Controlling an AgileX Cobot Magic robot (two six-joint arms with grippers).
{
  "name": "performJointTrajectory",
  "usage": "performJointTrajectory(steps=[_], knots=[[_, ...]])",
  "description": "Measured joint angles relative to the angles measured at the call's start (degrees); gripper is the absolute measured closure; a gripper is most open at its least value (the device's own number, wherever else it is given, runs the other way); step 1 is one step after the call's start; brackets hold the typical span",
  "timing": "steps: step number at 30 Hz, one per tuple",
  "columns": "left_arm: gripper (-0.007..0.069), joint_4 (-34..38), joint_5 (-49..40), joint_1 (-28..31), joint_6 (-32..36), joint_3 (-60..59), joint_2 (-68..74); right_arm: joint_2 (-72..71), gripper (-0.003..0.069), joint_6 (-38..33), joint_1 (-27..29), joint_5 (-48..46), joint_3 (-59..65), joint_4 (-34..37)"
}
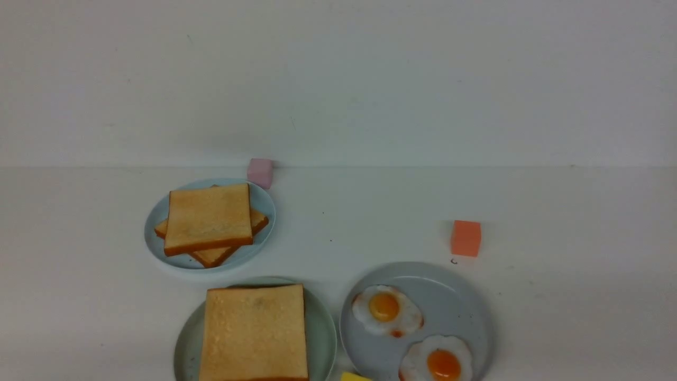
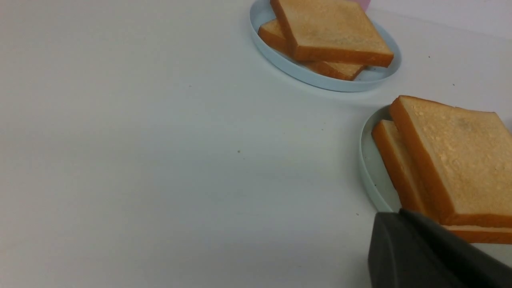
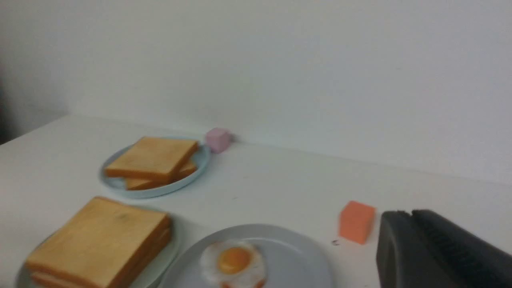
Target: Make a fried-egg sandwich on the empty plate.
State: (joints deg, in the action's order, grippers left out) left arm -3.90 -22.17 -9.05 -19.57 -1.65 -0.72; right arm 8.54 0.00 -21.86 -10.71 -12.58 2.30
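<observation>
**Sandwich on the mint-green plate, both hands drawn back**

The sandwich (image 1: 254,332) lies on the mint-green plate (image 1: 322,333): two toast slices stacked, the upper one shifted slightly off the lower (a thin pale layer shows between them in the right wrist view, too blurred to name). The plate sits at the near edge of the white counter (image 1: 555,296). Just beside the sandwich plate, on its right, is a grey plate (image 1: 455,301) carrying two fried eggs (image 1: 387,309), lying close together. Beyond the sandwich plate, nearer the wall, a light-blue plate (image 1: 158,227) holds two askew toast slices (image 1: 209,218). A pink cube (image 1: 260,172) touches or nearly touches that plate's far rim. An orange cube (image 1: 466,238) stands apart, beyond the grey plate. A yellow piece (image 1: 355,377) shows between the two near plates.

The left hand (image 2: 432,256) and right hand (image 3: 436,252) each appear only as a dark finger at a wrist view's edge; both are shut, and neither visibly holds anything.
</observation>
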Motion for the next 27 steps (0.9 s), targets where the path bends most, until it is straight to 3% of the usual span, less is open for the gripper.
performJointTrajectory(steps=[5,9,14,18,27], knots=[[0.0619,0.00,0.00,0.00,0.00,0.00,0.00,-3.01,0.0587,0.00,9.91,0.55,0.72,0.47],[0.0617,-0.05,0.00,0.00,0.00,0.00,0.00,-6.23,0.0578,-0.61,13.32,0.74,4.72,0.72],[0.0610,-0.05,-0.01,0.00,0.00,0.00,0.00,-9.14,0.0575,-1.55,15.98,-0.70,12.58,0.09],[0.0607,-0.13,-0.01,0.00,0.00,0.00,0.00,-9.14,0.0573,-1.55,17.78,-9.71,13.98,-0.95],[0.0597,-0.13,-0.07,0.00,0.00,0.00,0.00,-9.14,0.0558,-1.55,18.42,-11.42,13.63,-1.64]])
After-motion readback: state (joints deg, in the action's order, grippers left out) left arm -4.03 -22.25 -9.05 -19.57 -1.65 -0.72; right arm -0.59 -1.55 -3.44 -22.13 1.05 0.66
